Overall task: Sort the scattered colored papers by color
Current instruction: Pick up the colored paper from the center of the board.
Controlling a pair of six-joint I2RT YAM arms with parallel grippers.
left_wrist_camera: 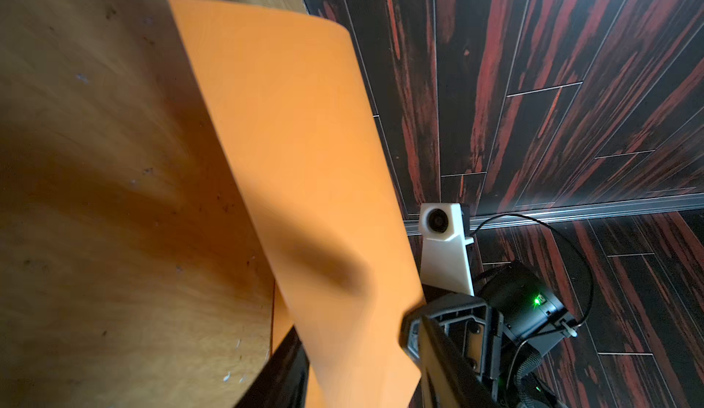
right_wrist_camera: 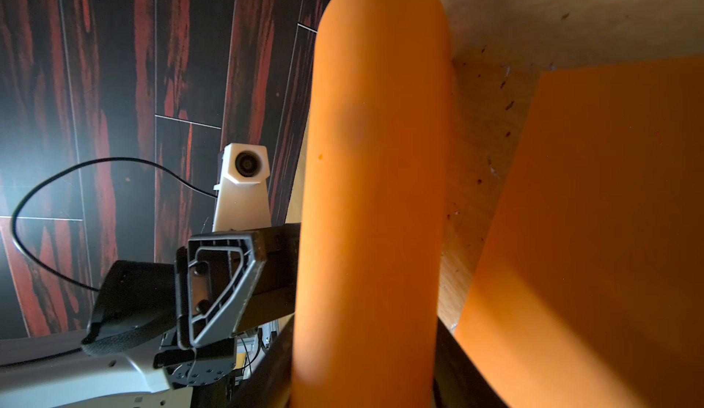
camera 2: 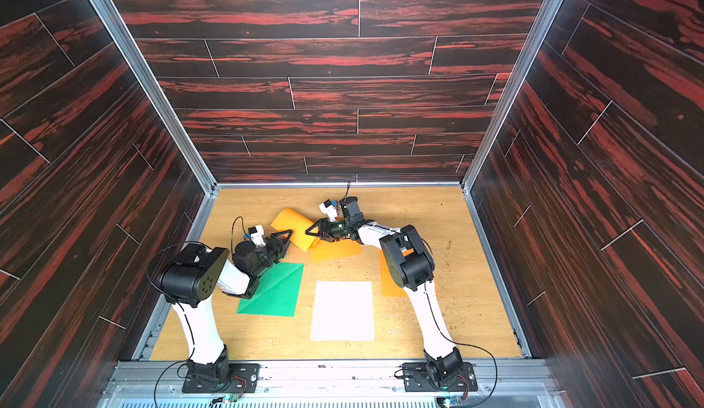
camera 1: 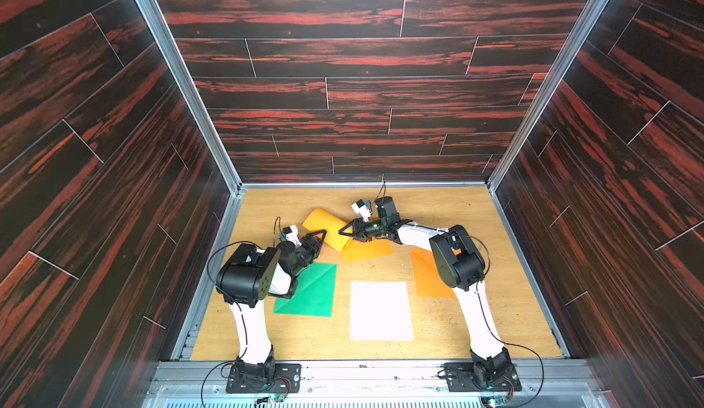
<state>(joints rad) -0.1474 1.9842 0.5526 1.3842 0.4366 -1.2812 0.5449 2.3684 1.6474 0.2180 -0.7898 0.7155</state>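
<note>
One orange paper (camera 1: 327, 228) is up off the table at the back middle, bent into a curve between my two grippers. My left gripper (camera 1: 323, 234) is part open around its left edge, and the sheet runs out between those jaws in the left wrist view (left_wrist_camera: 304, 158). From the other side my right gripper (camera 1: 343, 231) is part open around it, with the curled sheet (right_wrist_camera: 377, 158) filling the gap between its fingers. A second orange paper (camera 1: 367, 250) lies flat just below. A third orange paper (camera 1: 426, 278) lies partly under my right arm. A green paper (camera 1: 310, 292) and a white paper (camera 1: 381, 311) lie flat nearer the front.
The wooden table (camera 1: 476, 227) is boxed in by dark panel walls on three sides, with a metal rail (camera 1: 365, 368) along the front. My left forearm hangs over the green paper's far left corner. Small crumbs dot the right side.
</note>
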